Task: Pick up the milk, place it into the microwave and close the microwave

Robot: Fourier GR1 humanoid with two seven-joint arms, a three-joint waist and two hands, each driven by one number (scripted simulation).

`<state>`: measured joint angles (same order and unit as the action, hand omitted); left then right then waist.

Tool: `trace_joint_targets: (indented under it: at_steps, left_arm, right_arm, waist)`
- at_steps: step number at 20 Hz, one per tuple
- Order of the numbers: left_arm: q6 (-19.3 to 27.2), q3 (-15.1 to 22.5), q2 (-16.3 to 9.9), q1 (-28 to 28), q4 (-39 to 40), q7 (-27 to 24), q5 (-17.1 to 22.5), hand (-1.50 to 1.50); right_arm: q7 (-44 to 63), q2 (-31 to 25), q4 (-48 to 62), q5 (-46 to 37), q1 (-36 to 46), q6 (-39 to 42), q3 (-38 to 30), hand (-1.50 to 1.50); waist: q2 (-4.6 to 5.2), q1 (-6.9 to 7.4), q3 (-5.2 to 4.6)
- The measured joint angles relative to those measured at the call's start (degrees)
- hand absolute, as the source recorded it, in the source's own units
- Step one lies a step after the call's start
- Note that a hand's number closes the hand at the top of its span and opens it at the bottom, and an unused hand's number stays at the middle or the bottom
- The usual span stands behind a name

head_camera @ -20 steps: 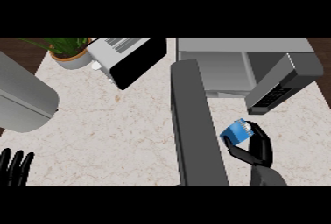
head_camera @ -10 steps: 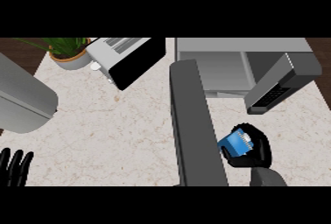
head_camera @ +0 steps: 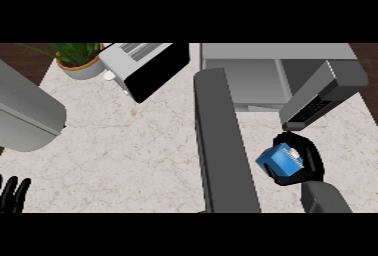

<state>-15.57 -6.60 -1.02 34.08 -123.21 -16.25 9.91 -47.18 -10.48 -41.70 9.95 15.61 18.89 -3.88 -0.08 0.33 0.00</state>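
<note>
A blue and white milk carton (head_camera: 280, 159) sits in my right hand (head_camera: 308, 159), whose black fingers curl round it just right of the open microwave door (head_camera: 221, 140). The carton is held above the counter, in front of the microwave (head_camera: 273, 75), whose grey cavity (head_camera: 255, 82) stands open. The door swings out toward me as a long dark slab. My left hand (head_camera: 13, 195) rests at the lower left edge, fingers up and straight.
A toaster (head_camera: 144, 65) and a potted plant (head_camera: 77, 60) stand at the back left. A large grey rounded object (head_camera: 26, 112) fills the left side. The microwave's dark control panel (head_camera: 321, 97) juts out at the right.
My right hand has shifted slightly right with the milk carton, turning it. The left hand has shifted slightly down and left.
</note>
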Motion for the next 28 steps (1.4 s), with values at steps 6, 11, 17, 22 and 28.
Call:
trace_joint_targets:
  at_steps: [6, 11, 17, 22, 28]
  left_arm:
    - [-1.9, -2.0, -0.4, 0.9, 0.3, -0.3, 1.5, -1.50]
    - [-3.7, -2.4, 0.2, 2.4, 1.2, -2.4, 1.8, -1.50]
    - [-3.9, -4.6, -0.1, 0.7, 1.4, -0.6, 3.6, -1.50]
    - [-4.8, -6.7, -0.2, -0.7, 2.4, 0.2, 4.7, -1.50]
    - [-7.0, -10.0, -1.1, 0.6, 3.0, -0.3, 6.3, -1.50]
  right_arm:
    - [8.1, 2.0, -18.8, 0.6, -9.3, -1.3, 4.4, 1.50]
    - [18.7, 5.0, -34.7, 2.3, -15.4, -5.3, 7.3, 1.50]
    - [28.7, 8.0, -48.4, 1.5, -19.6, -11.3, 10.8, 1.50]
    - [31.3, 9.6, -49.3, -0.1, -15.6, -17.4, 13.2, 1.50]
    - [29.7, 8.7, -43.1, -3.0, -8.4, -24.2, 13.3, 1.50]
  waist:
    - [-0.21, -0.63, -0.07]
    - [-0.19, -0.55, -0.07]
    - [-0.08, -0.39, -0.04]
    - [0.01, -0.15, 0.00]
    - [-0.04, -0.11, 0.16]
